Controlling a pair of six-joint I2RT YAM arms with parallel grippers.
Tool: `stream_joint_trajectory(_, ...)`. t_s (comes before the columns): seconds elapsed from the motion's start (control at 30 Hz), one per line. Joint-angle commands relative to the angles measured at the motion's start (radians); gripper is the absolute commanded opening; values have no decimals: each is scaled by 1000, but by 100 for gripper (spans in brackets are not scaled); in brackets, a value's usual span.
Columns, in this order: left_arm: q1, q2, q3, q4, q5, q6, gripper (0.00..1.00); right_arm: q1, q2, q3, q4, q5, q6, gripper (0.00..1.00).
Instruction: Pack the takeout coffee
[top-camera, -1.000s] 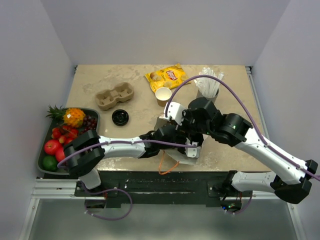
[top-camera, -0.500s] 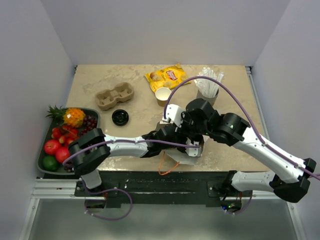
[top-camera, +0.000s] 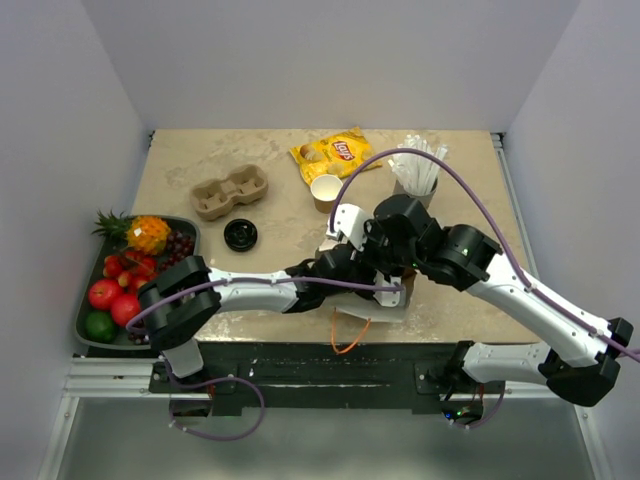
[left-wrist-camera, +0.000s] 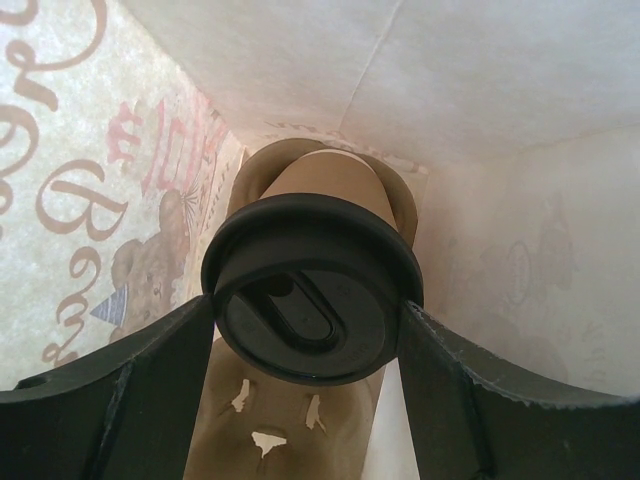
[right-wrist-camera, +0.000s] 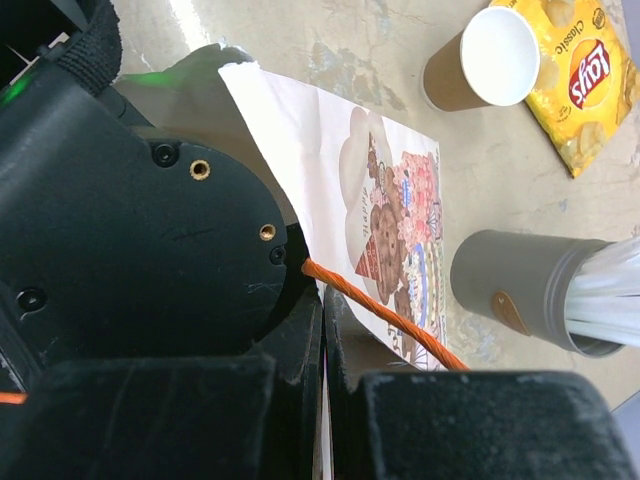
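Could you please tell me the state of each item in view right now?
Paper bag: open, edge pinched by right fingers.
Lidded cup: lid on, inside the paper bag, gripped by left fingers.
Second cup: upright, uncovered, on the table.
Loose lid: lying on the table.
Carrier: both wells empty.
Straw cup: upright, holding straws.

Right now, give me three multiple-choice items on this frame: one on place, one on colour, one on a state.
1. Where is the lidded cup? A on the carrier; B inside the bag; C in the fruit tray.
2. What colour is the bag's handle? A orange; B green; C black.
3. How is the right gripper? A wide open; B shut on the bag; C shut on a straw.
Answers: 1 B, paper walls surround it in the left wrist view; 2 A, an orange cord crosses the right wrist view; 3 B, it pinches the bag's edge.
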Motion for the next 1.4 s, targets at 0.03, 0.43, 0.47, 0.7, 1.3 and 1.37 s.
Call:
stream_joint_trajectory(0.03,8,-52,72,-10,-17,-18,0,-13,0,37,37,-24,44,0)
stream_joint_trajectory(0.43,4,-75,134,-170,83,99,0,-16,15,-1,75,-30,50,0)
stream_joint_trajectory(0.47,2,-74,139,-180,83,126,0,-15,14,-4,77,-32,50,0)
stream_joint_trajectory(0.7,-4,-69,167,-265,9,223,0,-15,0,-29,81,-21,52,0)
stream_joint_trajectory(1.3,-4,-15,222,-329,-34,344,0,-15,6,-26,77,-66,59,0)
stream_joint_trajectory(1.37,-7,9,245,-352,-44,372,0,-15,9,-17,66,-79,63,0)
